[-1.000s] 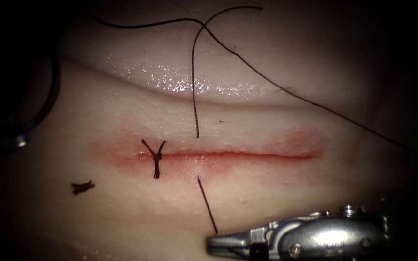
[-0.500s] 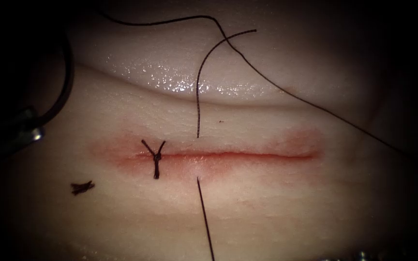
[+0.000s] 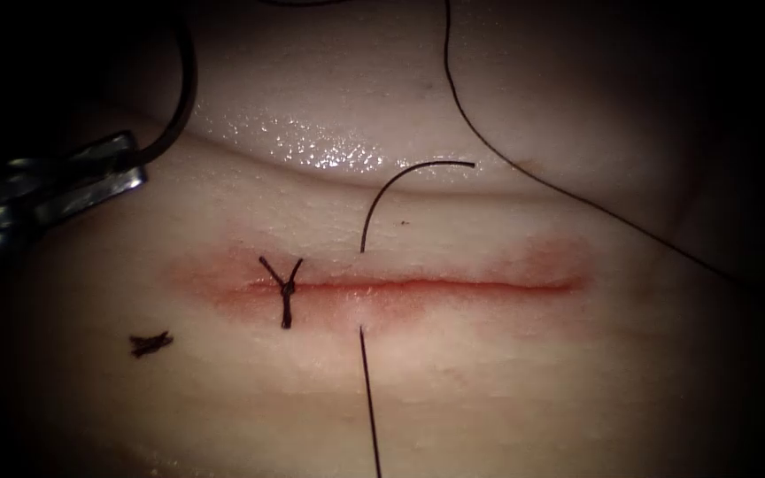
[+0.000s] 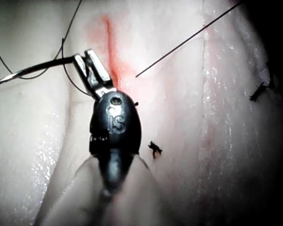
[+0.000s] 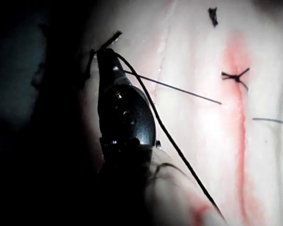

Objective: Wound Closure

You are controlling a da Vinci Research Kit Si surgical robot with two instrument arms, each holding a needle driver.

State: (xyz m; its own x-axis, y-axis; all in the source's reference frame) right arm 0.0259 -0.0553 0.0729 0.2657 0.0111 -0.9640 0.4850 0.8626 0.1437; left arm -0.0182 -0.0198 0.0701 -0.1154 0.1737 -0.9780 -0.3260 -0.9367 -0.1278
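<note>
The cut [image 3: 453,284] runs across the tissue [image 3: 489,372], with one tied stitch [image 3: 287,288] near its left end. My left tool [image 3: 130,173] sits at the far left, beyond the cut, jaws shut on the dark curved needle [image 3: 183,97], which is out of the tissue. The left wrist view shows the same grip [image 4: 92,63] near one end of the needle [image 4: 37,68]. Thread [image 3: 369,398] crosses under the cut right of the stitch, and a short free tail [image 3: 409,173] curls above it. My right tool [image 5: 103,49] is shut on the thread strand [image 5: 174,87] on the near side.
A long thread strand [image 3: 577,199] sweeps from the top down to the right over the far tissue. A cut thread scrap [image 3: 150,343] lies left of the stitch on the near side. Red fluid [image 3: 223,283] tints the cut's edges.
The right tool moved down and out of the endoscope view, drawing thread through, so the tail above the cut shortened. The left tool with the needle moved right and up.
</note>
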